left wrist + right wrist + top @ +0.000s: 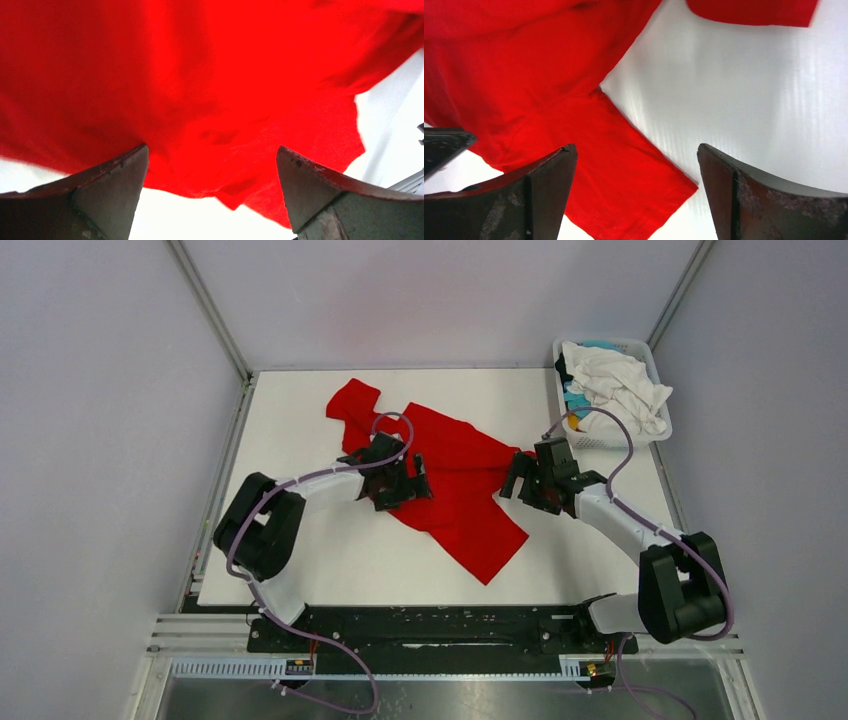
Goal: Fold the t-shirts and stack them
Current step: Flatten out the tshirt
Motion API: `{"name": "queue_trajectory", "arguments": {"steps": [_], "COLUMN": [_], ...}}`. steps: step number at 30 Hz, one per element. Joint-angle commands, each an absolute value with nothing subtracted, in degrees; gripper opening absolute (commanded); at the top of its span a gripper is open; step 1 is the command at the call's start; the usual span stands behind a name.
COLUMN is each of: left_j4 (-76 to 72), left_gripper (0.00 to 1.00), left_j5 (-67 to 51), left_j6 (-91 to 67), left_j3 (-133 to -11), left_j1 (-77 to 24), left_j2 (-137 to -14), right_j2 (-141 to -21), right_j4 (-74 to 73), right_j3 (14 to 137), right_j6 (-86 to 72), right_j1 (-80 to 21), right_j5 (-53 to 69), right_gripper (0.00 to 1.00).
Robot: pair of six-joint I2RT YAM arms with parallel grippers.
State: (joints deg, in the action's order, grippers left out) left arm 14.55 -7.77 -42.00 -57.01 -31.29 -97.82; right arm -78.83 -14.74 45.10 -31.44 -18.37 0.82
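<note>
Left claw (212, 148) spread wide, empty; red shirt (200, 75) rumpled right under it. Right claw (636, 147) also apart, sleeve (624, 190) beneath. Step: likely flattening, 0 folds yet. Next: each claw pinches nearest edge, pulls outward. Other shirts (620, 385) in basket (625, 440) beyond right claw.

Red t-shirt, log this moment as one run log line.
red t-shirt: crumpled, unfolded | left hand: open, over shirt | right hand: open, at shirt's edge | basket: other shirts inside

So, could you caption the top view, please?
Open left gripper and right gripper over a rumpled red shirt; basket far right.
</note>
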Motion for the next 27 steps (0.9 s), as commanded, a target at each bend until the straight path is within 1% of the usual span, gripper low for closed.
{"name": "queue_trajectory", "arguments": {"steps": [1, 4, 7, 9, 11, 14, 16, 18, 20, 22, 25, 27], "left_j4": [17.57, 25.63, 26.58, 25.73, 26.95, 28.69, 30.8, 31.51, 31.53, 30.25, 32.11, 32.58], "left_gripper": [0.99, 0.99, 0.99, 0.99, 0.99, 0.99, 0.99, 0.99, 0.99, 0.99, 0.99, 0.99], "left_j5": [-8.18, -1.28, -3.27, -5.31, -4.92, -3.42, -0.51, -0.27, -2.14, -3.65, 1.8, 4.44], "left_j6": [-42.55, -41.08, -41.09, -40.88, -40.13, -38.18, -37.95, -37.59, -37.09, -36.4, -36.23, -37.86], "left_j3": [-62.53, -65.66, -63.02, -60.35, -59.97, -62.27, -66.35, -69.79, -71.71, -70.59, -66.81, -61.41], "left_j1": [-30.57, -27.72, -20.96, -15.62, -11.07, -5.74, -2.98, -1.38, -1.65, -3.53, -10.6, -15.58], "left_j2": [-103.31, -105.35, -103.98, -102.01, -100.51, -99.46, -99.81, -100.1, -98.85, -95.19, -88.43, -83.37], "right_j2": [-72.08, -68.1, -64.06, -61.97, -60.72, -60.39, -60.51, -60.78, -61.51, -62.18, -62.58, -62.94], "right_j4": [-18.05, -19.81, -20.55, -20.52, -20.52, -20.55, -20.38, -19.75, -19.26, -18.85, -17.83, -18.79], "right_j3": [44.12, 43.0, 41.68, 41.08, 40.91, 40.92, 40.74, 40.48, 40.8, 40.82, 39.89, 40.14], "right_j6": [-32.9, -33.19, -33.3, -32.88, -31.61, -30.64, -30.17, -29.47, -28.28, -27.46, -27.67, -27.25], "right_j1": [-18.16, -17.61, -17.27, -17.09, -16.9, -16.81, -16.79, -16.74, -16.79, -16.81, -18.04, -20.26], "right_j5": [-8.31, -12.06, -14.65, -14.85, -14.47, -14.33, -14.01, -13.01, -10.19, -5.99, -2.3, -3.01], "right_gripper": [0.98, 0.98, 0.98, 0.98, 0.98, 0.98, 0.98, 0.98, 0.99, 0.99, 0.99, 0.99]}}
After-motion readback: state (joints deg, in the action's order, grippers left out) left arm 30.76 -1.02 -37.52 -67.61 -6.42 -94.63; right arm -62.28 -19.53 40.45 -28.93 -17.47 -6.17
